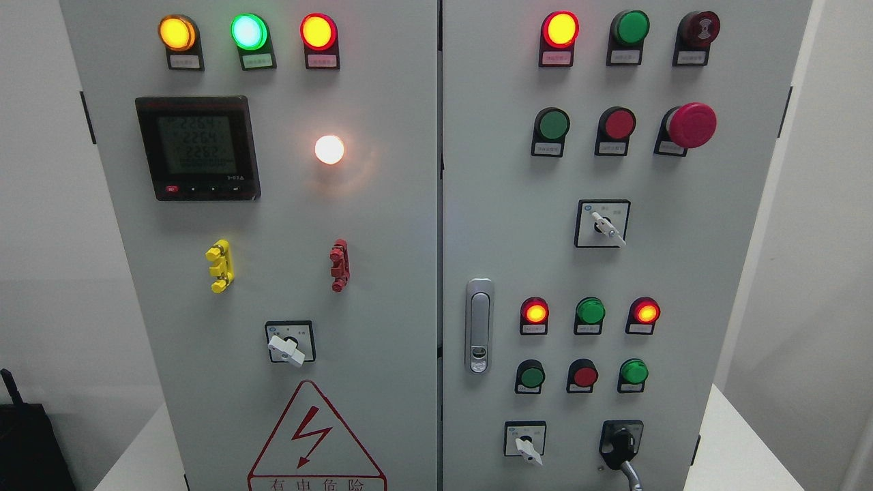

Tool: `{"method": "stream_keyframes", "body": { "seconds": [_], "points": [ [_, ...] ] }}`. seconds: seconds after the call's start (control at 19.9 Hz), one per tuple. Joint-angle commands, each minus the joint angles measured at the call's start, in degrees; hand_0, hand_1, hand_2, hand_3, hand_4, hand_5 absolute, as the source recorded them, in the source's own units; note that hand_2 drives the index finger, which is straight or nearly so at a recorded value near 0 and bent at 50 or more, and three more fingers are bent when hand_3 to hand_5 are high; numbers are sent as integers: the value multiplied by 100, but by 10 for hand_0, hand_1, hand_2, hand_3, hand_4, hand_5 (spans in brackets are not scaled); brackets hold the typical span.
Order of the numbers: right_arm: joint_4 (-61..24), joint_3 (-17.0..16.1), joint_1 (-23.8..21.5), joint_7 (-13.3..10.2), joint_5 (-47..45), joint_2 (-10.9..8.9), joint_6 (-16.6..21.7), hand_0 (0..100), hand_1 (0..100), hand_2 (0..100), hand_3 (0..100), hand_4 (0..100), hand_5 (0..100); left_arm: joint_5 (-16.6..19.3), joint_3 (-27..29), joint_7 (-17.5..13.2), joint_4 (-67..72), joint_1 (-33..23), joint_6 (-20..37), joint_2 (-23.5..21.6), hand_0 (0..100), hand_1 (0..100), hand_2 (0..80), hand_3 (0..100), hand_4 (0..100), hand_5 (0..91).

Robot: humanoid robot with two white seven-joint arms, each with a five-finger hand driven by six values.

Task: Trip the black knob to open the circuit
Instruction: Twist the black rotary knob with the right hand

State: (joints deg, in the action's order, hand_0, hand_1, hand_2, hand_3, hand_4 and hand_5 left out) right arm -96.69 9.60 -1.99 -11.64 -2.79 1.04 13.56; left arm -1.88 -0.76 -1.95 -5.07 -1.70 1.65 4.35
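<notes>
We see neither hand, so finger state is unknown. The black knob (621, 440) sits low on the cabinet's (382, 204) right door; likely stiff, we'd pinch its handle.

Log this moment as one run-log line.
hands: none in view | black knob: lower right of right door, untouched | cabinet: doors closed, indicator lamps lit

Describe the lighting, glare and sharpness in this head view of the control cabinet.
Head view: even, soft lighting on the grey cabinet; the white lamp blooms and casts a warm halo on the door; lit red lamps wash out to yellow centres; the meter display is dim, its digits hard to read; the black knob is sharp.
</notes>
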Motion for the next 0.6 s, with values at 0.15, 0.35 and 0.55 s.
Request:
{"method": "stream_keyframes", "body": {
  "seconds": [0.15,0.35,0.55],
  "points": [
    [-438,236,120,153,33,1,147,881,943,0,1000,1000,911,-14,5,2,6,3,-7,5,120,389,0,0,0,0],
    [-438,236,146,153,33,10,147,881,943,0,1000,1000,911,-14,5,2,6,3,2,5,120,389,0,0,0,0],
    [-482,244,155,153,33,1,147,881,943,0,1000,1000,911,-14,5,2,6,3,-7,5,120,389,0,0,0,0]
  ]
}}
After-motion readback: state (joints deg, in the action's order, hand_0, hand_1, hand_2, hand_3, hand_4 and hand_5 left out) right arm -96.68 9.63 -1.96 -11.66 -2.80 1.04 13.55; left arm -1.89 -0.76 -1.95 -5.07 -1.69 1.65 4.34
